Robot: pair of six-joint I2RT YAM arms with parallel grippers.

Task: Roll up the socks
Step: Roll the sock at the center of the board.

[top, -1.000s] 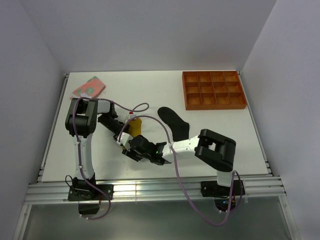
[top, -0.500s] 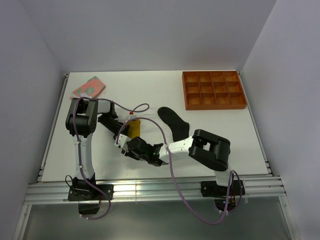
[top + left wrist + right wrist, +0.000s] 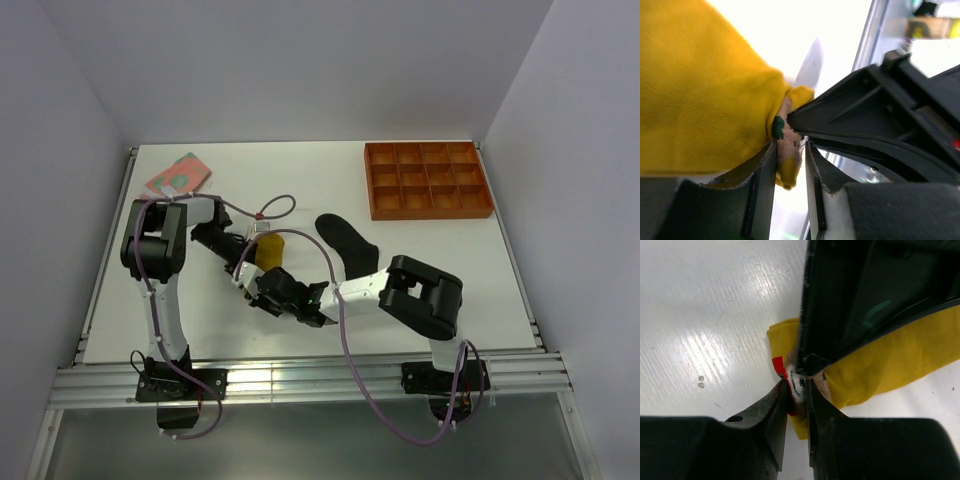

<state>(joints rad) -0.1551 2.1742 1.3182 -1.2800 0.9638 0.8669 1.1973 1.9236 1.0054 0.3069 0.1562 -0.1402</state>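
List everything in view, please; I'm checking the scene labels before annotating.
yellow sock: one, mustard, centre-left of the table, between both grippers
black sock: one, black, centre, lying flat
pink sock: one, pink with green patches, far left corner
tray: one, orange, square compartments, far right
table: one, white
left gripper: one, black, yellow fabric between its fingers
right gripper: one, black, pinching the yellow sock's tagged edge

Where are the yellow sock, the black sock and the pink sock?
yellow sock (image 3: 272, 250), top external view, on its visible middle between the two arms.
black sock (image 3: 350, 245), top external view, on the middle of its length.
pink sock (image 3: 178, 175), top external view, on its centre.
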